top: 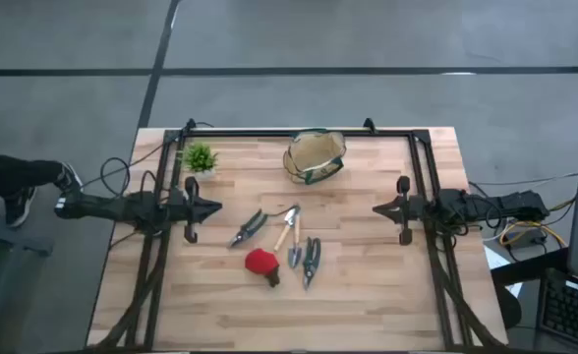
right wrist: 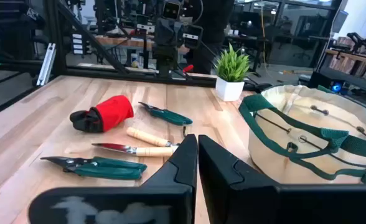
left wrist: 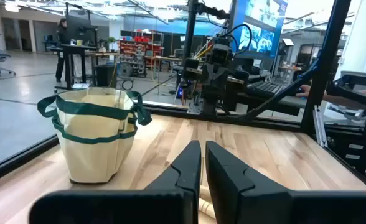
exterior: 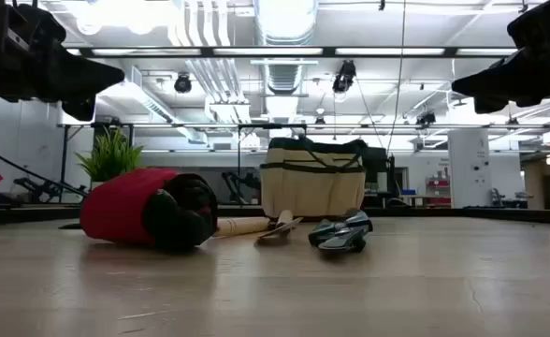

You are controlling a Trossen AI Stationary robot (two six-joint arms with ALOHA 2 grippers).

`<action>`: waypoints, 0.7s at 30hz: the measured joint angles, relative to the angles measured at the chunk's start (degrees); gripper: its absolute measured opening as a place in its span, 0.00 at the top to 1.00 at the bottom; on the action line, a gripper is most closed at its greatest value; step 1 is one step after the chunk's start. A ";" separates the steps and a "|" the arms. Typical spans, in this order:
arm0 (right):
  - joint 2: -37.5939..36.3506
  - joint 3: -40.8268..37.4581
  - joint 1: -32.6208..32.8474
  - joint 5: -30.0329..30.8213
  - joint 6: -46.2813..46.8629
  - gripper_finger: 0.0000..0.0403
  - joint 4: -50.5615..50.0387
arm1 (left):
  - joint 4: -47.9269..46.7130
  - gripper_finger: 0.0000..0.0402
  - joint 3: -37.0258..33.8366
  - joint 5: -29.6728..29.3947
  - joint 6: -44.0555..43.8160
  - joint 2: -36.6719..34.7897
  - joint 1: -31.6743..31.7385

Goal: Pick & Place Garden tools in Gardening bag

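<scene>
The tan bag with green trim stands upright on its base at the table's far middle; it also shows in the low view. The tools lie flat on the table nearer the middle. They are one green-handled pruner, two wooden-handled hand tools, a second pruner and the red-headed piece. My left gripper is shut and empty, held above the table left of the tools. My right gripper is shut and empty, held above the table right of them.
A small green potted plant stands at the far left, beside the bag. A black frame runs along the table's far edge and down both sides. Bare wood lies near the front edge.
</scene>
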 joint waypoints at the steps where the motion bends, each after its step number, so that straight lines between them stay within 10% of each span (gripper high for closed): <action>1: -0.01 0.00 0.00 -0.01 0.10 0.98 0.00 | 0.00 0.92 -0.02 -0.02 0.00 0.02 0.00; 21: 2.96 0.06 -1.58 0.14 0.07 0.98 0.33 | 0.29 0.92 -0.02 0.00 0.00 0.00 0.00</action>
